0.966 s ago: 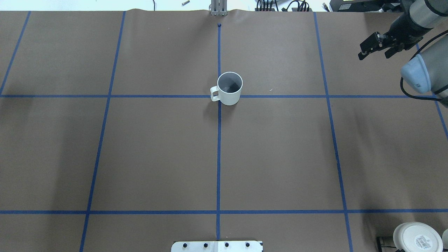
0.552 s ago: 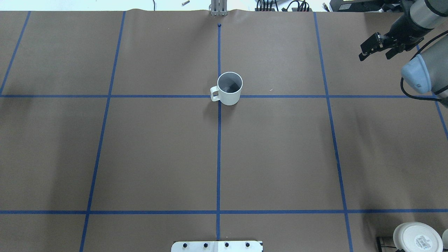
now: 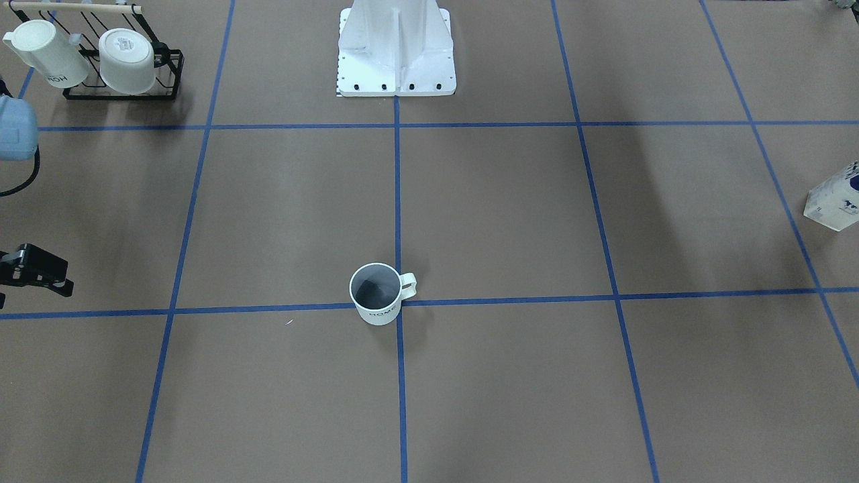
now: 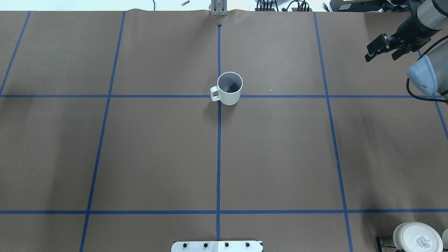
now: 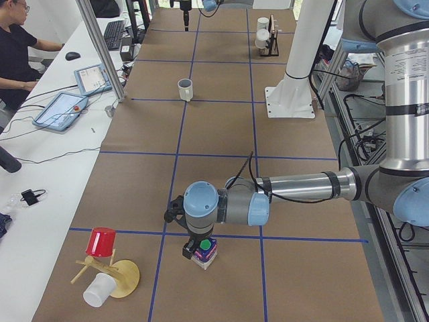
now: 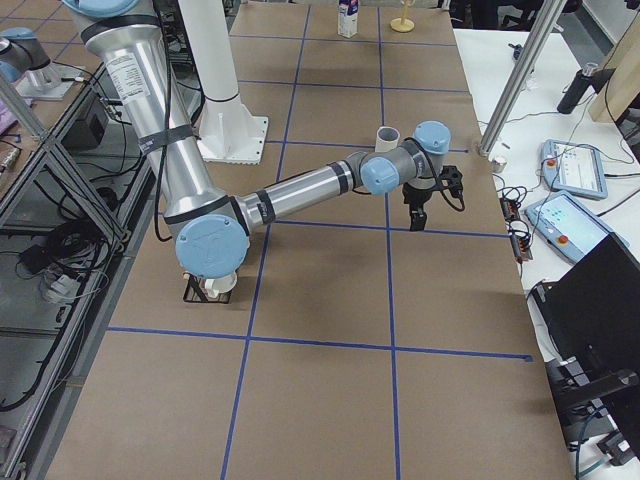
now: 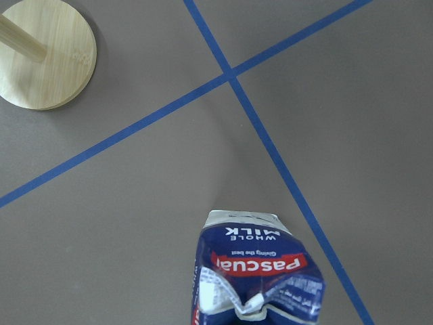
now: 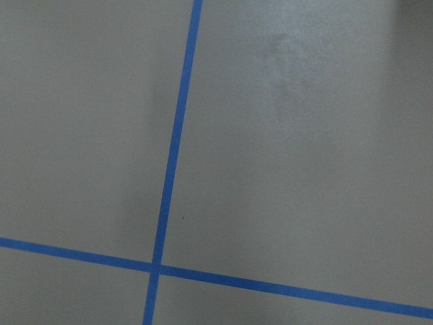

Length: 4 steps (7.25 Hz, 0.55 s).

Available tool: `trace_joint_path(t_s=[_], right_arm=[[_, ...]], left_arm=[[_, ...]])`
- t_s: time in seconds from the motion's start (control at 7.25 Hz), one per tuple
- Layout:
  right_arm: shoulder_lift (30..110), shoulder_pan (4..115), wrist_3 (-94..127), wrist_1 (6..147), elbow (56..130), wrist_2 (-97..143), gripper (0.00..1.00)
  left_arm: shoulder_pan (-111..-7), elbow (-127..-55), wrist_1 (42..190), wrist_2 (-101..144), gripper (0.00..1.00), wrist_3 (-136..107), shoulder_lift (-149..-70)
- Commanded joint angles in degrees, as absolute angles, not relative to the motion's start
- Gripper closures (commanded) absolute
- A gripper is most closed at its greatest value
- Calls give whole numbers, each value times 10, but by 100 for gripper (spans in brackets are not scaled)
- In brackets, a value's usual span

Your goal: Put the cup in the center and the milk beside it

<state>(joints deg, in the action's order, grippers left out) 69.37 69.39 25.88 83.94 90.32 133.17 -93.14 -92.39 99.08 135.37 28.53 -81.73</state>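
The white cup (image 4: 229, 89) stands upright on the center crossing (image 4: 219, 96), just to its right, handle to the left; "HOME" shows on it in the front view (image 3: 376, 294). The milk carton (image 5: 204, 249) stands at the table's far left end, at the front view's right edge (image 3: 835, 201). The left wrist view looks down on its gable top (image 7: 260, 277). My left gripper (image 5: 194, 247) hangs right at the carton's top; it is open. My right gripper (image 4: 383, 50) is open and empty at the far right, well away from the cup.
A black rack (image 3: 100, 64) with white cups stands near the robot's right; a handleless white cup (image 4: 416, 238) shows there. A wooden stand (image 5: 110, 275) with a red cup (image 5: 101, 241) is beside the milk. The robot base plate (image 4: 217, 246) is at the near edge.
My right gripper has drifted a little to the right in the overhead view. The cup has not moved.
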Motion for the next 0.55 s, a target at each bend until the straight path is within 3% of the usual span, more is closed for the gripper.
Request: trace_joint_path(t_s=[0.0, 0.41], right_arm=[[724, 709, 237, 839, 926, 1339, 0], [753, 712, 236, 864, 965, 1342, 0]], left_arm=[[-927, -905, 1011, 1352, 2, 282, -818], [-909, -897, 1018, 1353, 2, 281, -818]])
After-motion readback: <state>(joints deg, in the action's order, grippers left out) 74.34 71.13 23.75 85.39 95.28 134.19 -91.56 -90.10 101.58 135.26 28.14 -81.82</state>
